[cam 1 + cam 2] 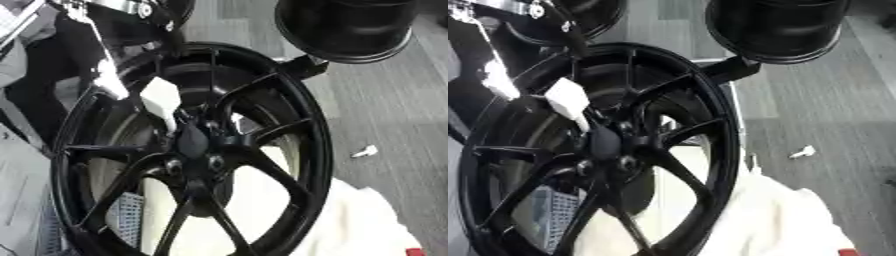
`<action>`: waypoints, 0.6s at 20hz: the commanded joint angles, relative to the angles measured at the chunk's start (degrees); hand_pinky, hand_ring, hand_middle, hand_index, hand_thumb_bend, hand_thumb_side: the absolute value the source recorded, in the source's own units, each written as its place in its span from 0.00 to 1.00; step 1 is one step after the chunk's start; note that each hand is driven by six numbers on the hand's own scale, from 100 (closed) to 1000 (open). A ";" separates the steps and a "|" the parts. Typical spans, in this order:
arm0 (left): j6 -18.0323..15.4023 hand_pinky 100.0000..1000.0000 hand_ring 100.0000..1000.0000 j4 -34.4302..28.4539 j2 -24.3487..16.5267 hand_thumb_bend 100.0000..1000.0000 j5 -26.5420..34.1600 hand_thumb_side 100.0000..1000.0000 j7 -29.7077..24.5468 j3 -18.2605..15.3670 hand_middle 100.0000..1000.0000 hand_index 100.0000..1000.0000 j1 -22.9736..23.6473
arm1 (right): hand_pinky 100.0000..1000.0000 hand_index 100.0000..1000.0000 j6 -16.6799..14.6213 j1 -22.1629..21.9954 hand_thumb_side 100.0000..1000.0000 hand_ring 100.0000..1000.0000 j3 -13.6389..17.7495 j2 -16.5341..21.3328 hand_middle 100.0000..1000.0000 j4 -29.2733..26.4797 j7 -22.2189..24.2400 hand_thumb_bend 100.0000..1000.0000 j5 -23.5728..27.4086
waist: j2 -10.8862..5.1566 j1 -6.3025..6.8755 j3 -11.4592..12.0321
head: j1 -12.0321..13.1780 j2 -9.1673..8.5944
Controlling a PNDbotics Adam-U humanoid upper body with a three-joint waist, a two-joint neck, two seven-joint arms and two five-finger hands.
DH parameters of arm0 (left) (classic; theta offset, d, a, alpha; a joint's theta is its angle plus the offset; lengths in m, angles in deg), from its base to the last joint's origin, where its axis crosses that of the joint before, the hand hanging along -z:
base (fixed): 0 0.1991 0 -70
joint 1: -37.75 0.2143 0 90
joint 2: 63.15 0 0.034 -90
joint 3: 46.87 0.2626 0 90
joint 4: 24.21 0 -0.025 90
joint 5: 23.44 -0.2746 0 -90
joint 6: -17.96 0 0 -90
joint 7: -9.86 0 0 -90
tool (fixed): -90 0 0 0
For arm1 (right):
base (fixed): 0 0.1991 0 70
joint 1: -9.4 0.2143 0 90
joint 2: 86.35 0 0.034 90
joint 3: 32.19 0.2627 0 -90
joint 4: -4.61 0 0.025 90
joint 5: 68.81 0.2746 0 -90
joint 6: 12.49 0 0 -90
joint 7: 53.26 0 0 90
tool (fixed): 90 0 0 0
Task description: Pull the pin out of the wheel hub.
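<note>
Wheel hub upright, white cloth beneath.

A black spoked wheel fills the left eye view, standing tilted with its face toward the camera; its hub sits at the middle, with round bolt holes ringed close around it; thin spokes run from the hub out to the rim. Above the hub, through the spokes, a white patch shows. To the upper right of the wheel a second black wheel is raised above the grey floor; right of the wheel a small white object lies on that floor; below right, white cloth spreads behind the rim; whether a hand or the pin shows cannot be told.
</note>
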 commanded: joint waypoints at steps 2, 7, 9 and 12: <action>0.61 0.80 0.76 1.47 0.30 0.64 -0.43 0.28 0.05 0.10 0.68 0.83 -0.90 | 0.86 0.78 -0.25 0.99 0.52 0.80 0.61 0.83 0.71 0.07 -0.15 0.00 -0.28 | -1.40 -0.17 -0.19 | 0.53 0.44; 0.22 0.80 0.77 3.68 1.32 0.63 -2.46 0.27 0.05 0.59 0.71 0.82 -0.23 | 0.86 0.78 -0.25 0.89 0.52 0.80 0.73 0.66 0.71 0.10 -0.32 0.00 -0.17 | -1.39 -0.33 -0.38 | 1.32 0.71; 0.09 0.80 0.76 4.29 1.60 0.61 -2.70 0.26 0.05 0.69 0.71 0.82 -0.04 | 0.86 0.78 -0.24 0.87 0.52 0.80 0.78 0.59 0.71 0.11 -0.42 0.00 -0.16 | -1.37 -0.39 -0.40 | 1.56 0.81; 0.23 0.79 0.74 5.10 2.01 0.60 -2.58 0.25 0.05 0.79 0.68 0.81 0.27 | 0.86 0.78 -0.21 0.86 0.52 0.80 0.82 0.48 0.71 0.13 -0.55 0.00 -0.15 | -1.31 -0.47 -0.45 | 2.10 0.84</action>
